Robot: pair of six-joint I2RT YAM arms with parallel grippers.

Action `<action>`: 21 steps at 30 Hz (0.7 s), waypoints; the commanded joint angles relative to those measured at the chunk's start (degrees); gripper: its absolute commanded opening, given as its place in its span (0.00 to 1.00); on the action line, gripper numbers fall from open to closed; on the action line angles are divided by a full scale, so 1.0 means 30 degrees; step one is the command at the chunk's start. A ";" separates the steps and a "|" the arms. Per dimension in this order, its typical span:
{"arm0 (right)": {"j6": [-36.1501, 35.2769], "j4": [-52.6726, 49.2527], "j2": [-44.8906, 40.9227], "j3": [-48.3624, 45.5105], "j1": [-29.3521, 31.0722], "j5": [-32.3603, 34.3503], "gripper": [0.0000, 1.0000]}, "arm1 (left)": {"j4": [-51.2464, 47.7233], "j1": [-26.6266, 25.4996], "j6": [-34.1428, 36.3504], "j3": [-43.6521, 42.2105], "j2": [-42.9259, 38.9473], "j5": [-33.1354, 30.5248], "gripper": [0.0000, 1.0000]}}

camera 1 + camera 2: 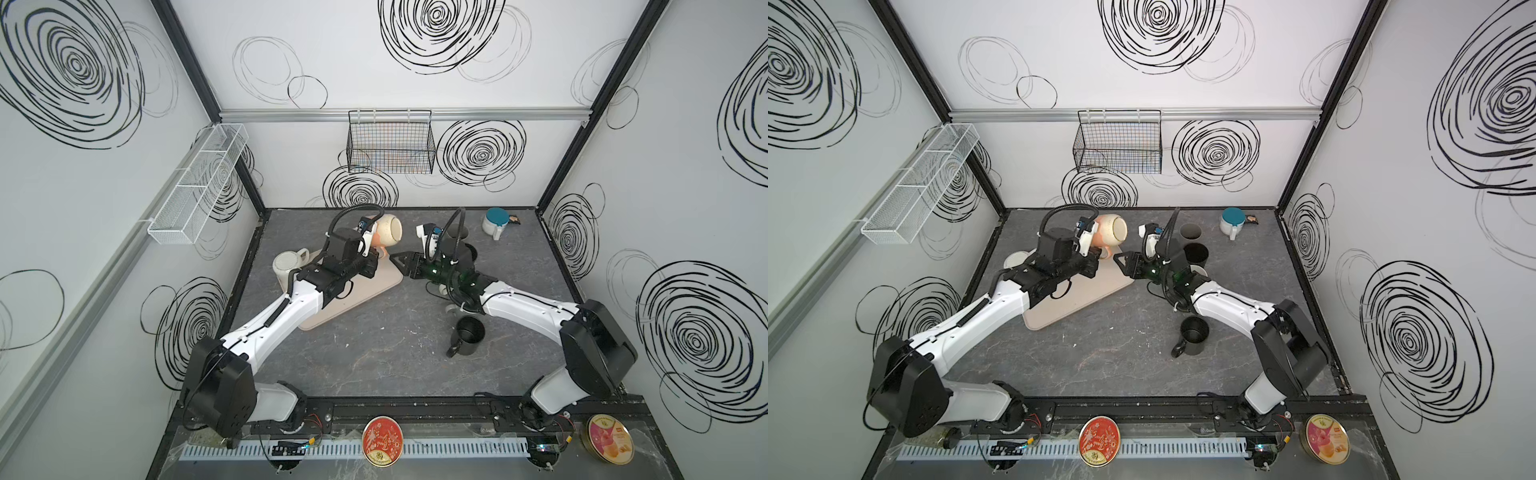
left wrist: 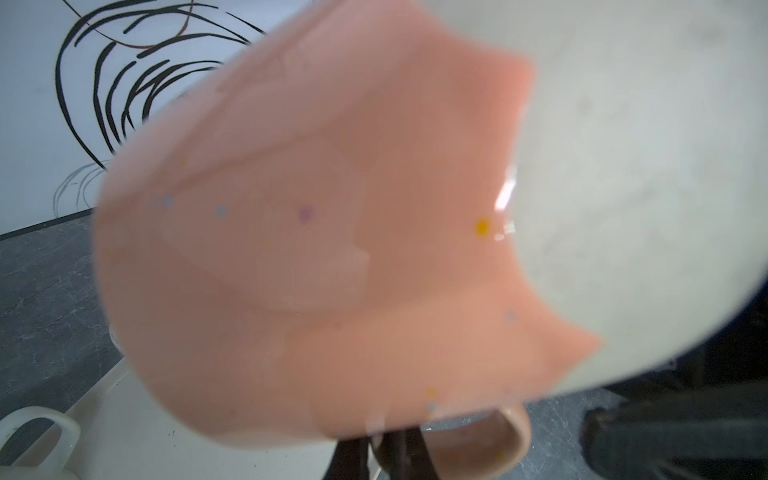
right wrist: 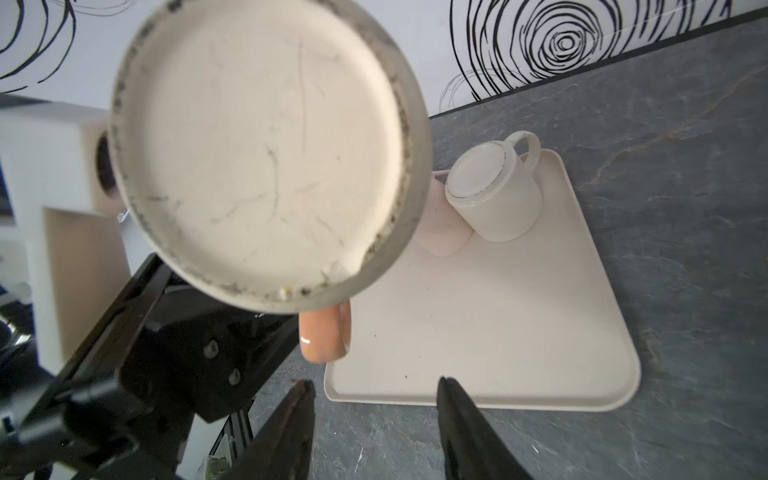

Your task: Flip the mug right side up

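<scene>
Shoulders of both arms sit at the near rail, and each arm reaches away from me toward the middle of the table, forearms converging. Past the right elbow a black mug (image 1: 469, 334) stands upright on the grey top, apart from the work. Further in, the right gripper (image 3: 374, 399) hovers by a corner of the beige tray (image 3: 540, 332), fingers spread with nothing between them, pointing at the lifted mug. On the tray's left end a white mug (image 3: 494, 195) stands upside down.

Beyond that, the left gripper (image 2: 376, 455) is pinched on the handle (image 3: 326, 332) of the pink-and-cream mug (image 1: 388, 234), holding it in the air about the tray's far corner, clear of the surface. The mug lies on its side: its unglazed base faces the right gripper and its handle hangs downward.

I judge the turning to be roughly half done: lifted and tipped level, not yet upright. The next move calls for a further roll of the left wrist until the mouth faces up, or a handover to the open right fingers, then a gentle set-down on the base.
</scene>
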 commanded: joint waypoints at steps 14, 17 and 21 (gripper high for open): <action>-0.0025 0.0695 0.1838 0.2619 0.0882 -0.0670 0.45 | 0.2285 0.0353 -0.1008 -0.0312 -0.2532 0.1421 0.00; -0.0186 0.0634 0.2063 0.2981 0.0911 -0.0832 0.31 | 0.1872 0.0333 -0.1064 -0.0261 -0.2701 0.1707 0.00; -0.0523 0.0718 0.2058 0.2942 0.0880 -0.0825 0.00 | 0.1276 0.0322 -0.0964 -0.0312 -0.3052 0.1973 0.00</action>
